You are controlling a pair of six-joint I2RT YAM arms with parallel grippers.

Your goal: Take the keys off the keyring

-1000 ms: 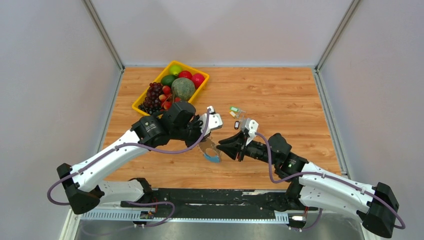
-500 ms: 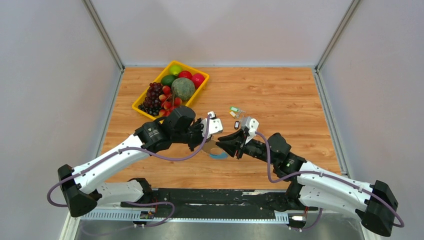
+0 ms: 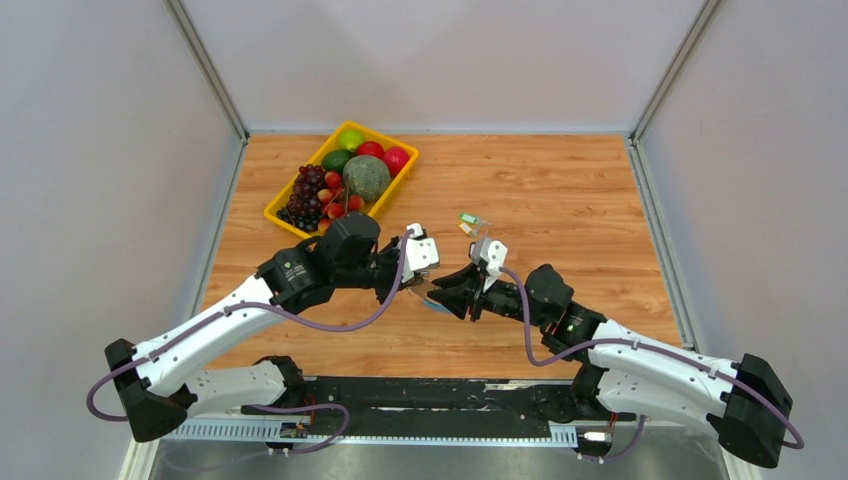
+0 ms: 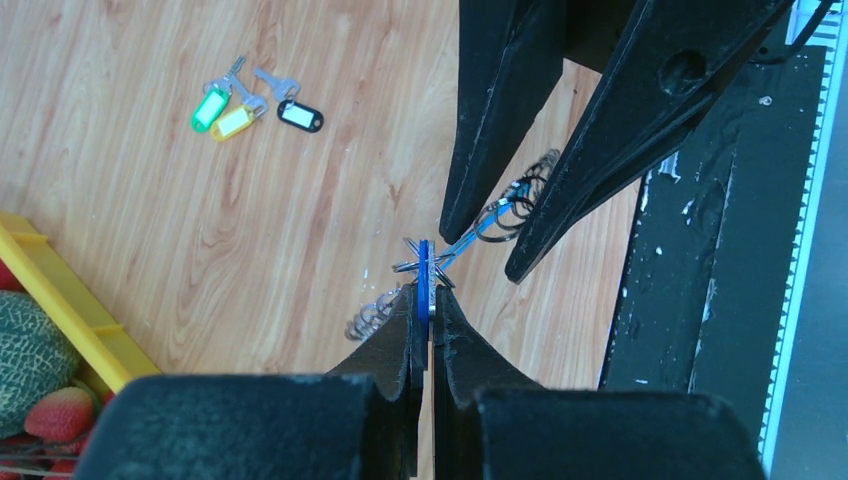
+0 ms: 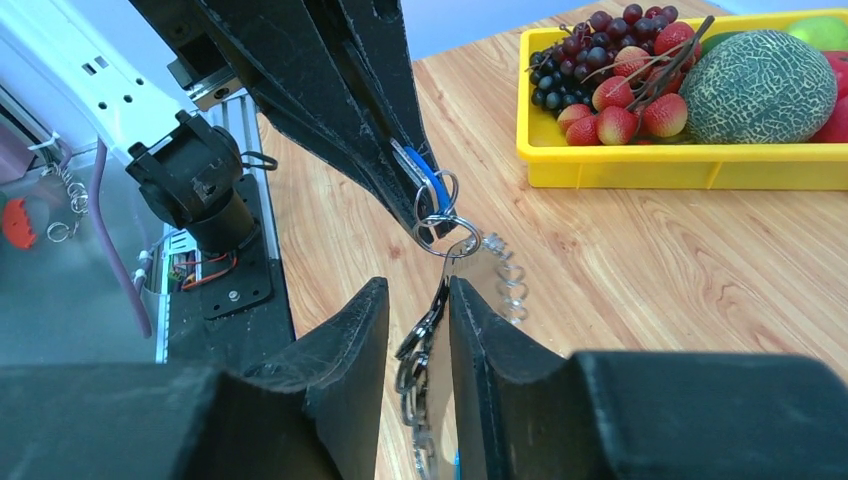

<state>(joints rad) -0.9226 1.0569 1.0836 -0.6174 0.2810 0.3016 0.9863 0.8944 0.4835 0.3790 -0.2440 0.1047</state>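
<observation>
Keyring [image 5: 441,216] [image 4: 500,213] [image 3: 430,294]: a short run of linked metal rings, held up off the table, on the near side of the tray [image 5: 680,166] [image 4: 62,292] [image 3: 284,214] and apart from it. A small wire coil [image 5: 506,280] hangs off it.

Blue tag [image 5: 424,178] [image 4: 425,268] sits at the keyring's top end, facing the tray. My left claw [image 4: 425,296] [image 5: 424,222] [image 3: 411,284] is clenched on this tag, fingers flat together, only a sliver of blue showing.

My right claw [image 5: 418,291] [image 4: 482,255] [image 3: 446,291] meets it tip to tip from the side away from the tray. Its fingers are still part open around the rings, which fill the narrow gap; I read it as not yet grasping the keyring. The keyring hangs from my left claw alone.

Loose keys [image 4: 245,105] [image 3: 470,223], tagged green, yellow and black, lie flat on the wood in a tight cluster, off the keyring, well to the right of the tray and just beyond my claws.
</observation>
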